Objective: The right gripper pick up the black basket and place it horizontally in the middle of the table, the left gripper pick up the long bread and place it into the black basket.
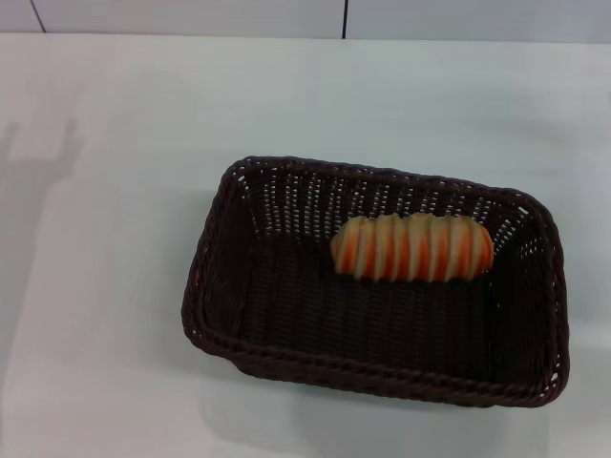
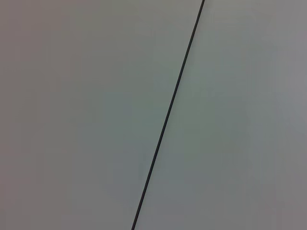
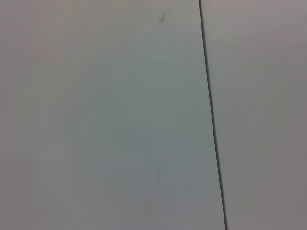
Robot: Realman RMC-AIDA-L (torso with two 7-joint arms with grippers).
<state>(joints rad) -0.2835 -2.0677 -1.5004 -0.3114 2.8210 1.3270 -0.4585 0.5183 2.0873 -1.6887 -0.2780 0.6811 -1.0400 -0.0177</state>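
The black basket (image 1: 221, 315), a large dark woven rectangle, lies with its long side across the middle of the white table (image 1: 105, 286) in the head view. The long bread (image 1: 411, 247), striped orange and cream, rests inside the basket against its far wall, toward the right end. No gripper touches either one. Neither the left gripper nor the right gripper shows in any view; both wrist views hold only a plain grey-white surface crossed by a thin dark seam (image 2: 168, 115).
A wall of pale panels with dark joints (image 1: 344, 17) runs along the table's far edge. A faint shadow (image 1: 38, 157) falls on the table at the far left. Bare tabletop surrounds the basket on all sides.
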